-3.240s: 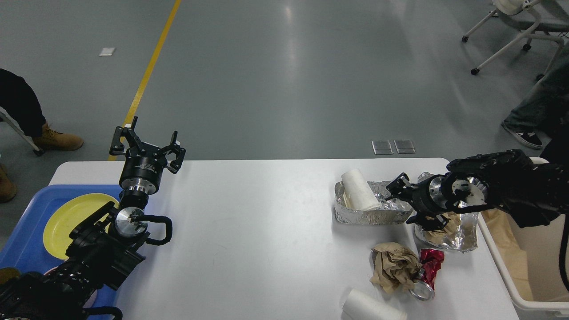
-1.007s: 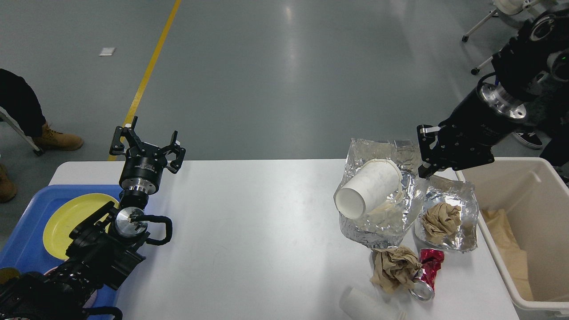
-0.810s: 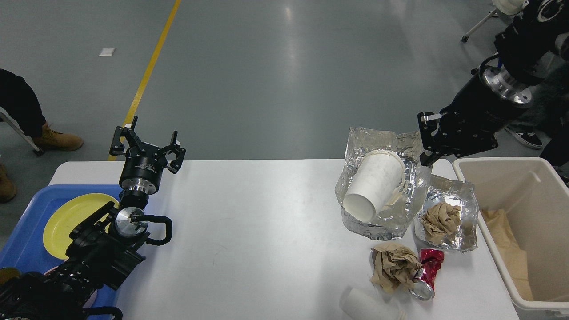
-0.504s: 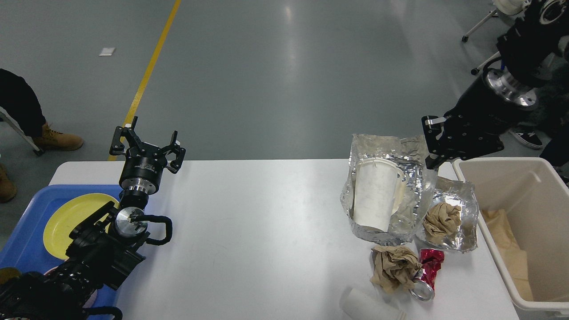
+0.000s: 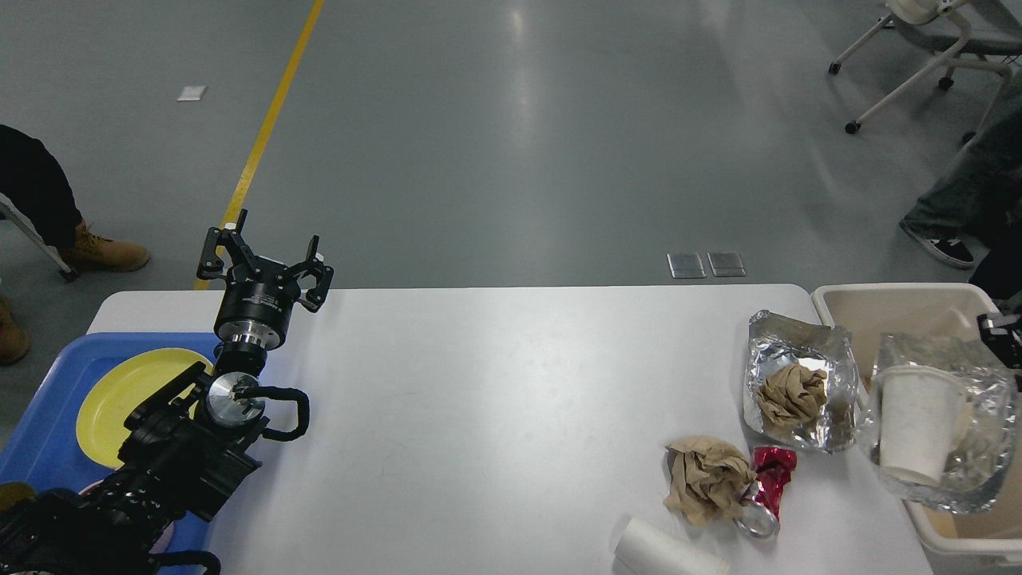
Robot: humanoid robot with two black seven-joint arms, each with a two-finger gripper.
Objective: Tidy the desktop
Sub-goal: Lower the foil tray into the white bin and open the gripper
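The white desktop (image 5: 495, 415) holds litter at its right end: a foil tray (image 5: 830, 351) with a brown paper wad, a crumpled brown paper (image 5: 707, 479), a crushed red can (image 5: 766, 487) and a white cup (image 5: 667, 553) lying at the front edge. My right gripper (image 5: 1000, 335) shows only at the right edge. It is shut on the top corner of a second foil tray (image 5: 978, 455), which hangs over the beige bin (image 5: 878, 307) with a white paper cup (image 5: 918, 427) inside. My left gripper (image 5: 267, 251) is open and empty above the table's far left.
A blue tray (image 5: 48, 415) with a yellow plate (image 5: 120, 395) sits at the left end, under my left arm. People's legs and shoes stand on the floor at far left and far right. A wheeled chair frame (image 5: 918, 64) is at the top right.
My right gripper lifted the foil tray with the cup off the desktop and carried it right, from beside the other foil tray to over the beige bin. The left arm has not moved.
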